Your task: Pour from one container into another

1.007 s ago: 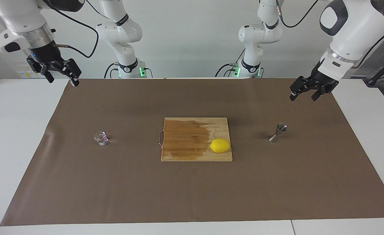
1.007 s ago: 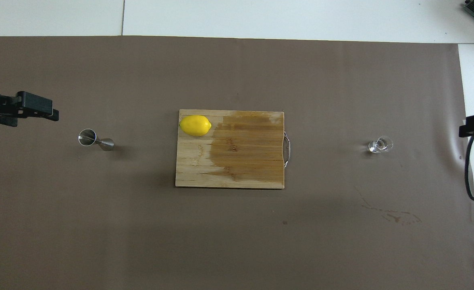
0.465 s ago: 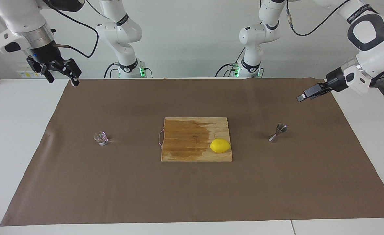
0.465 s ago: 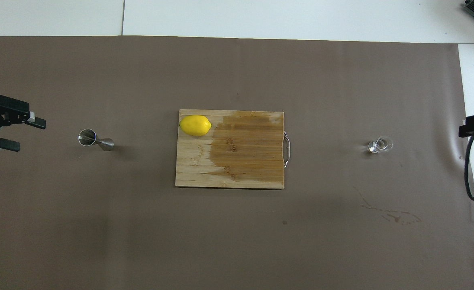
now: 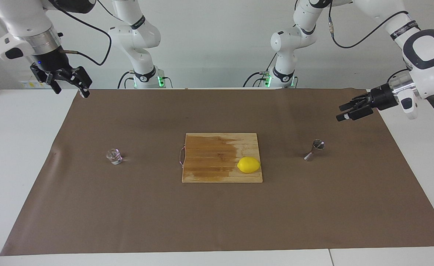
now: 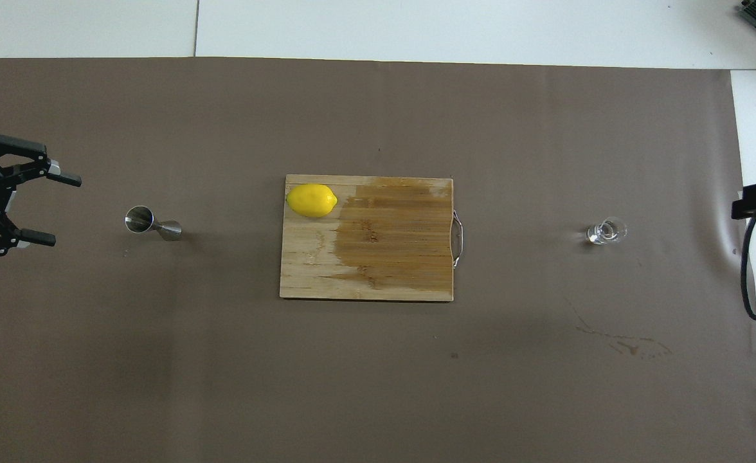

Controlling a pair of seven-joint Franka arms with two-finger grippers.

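Now the left gripper (image 5: 343,112) has swung its wrist round and slants halfway down, fingers spread wide and empty, pointing in over the mat's (image 5: 217,221) edge at the left arm's end, lined up toward the jigger (image 5: 314,150) but well apart from it. That jigger stands untouched near that end of the mat. The glass cup (image 5: 114,156) sits near the right arm's end, with the cutting board (image 5: 209,173) and lemon (image 5: 248,164) between them. The right gripper (image 5: 69,83) waits, open and empty, by the middle of the mat's edge at the right arm's end. Looks like a side grab on the jigger is coming; no pouring yet
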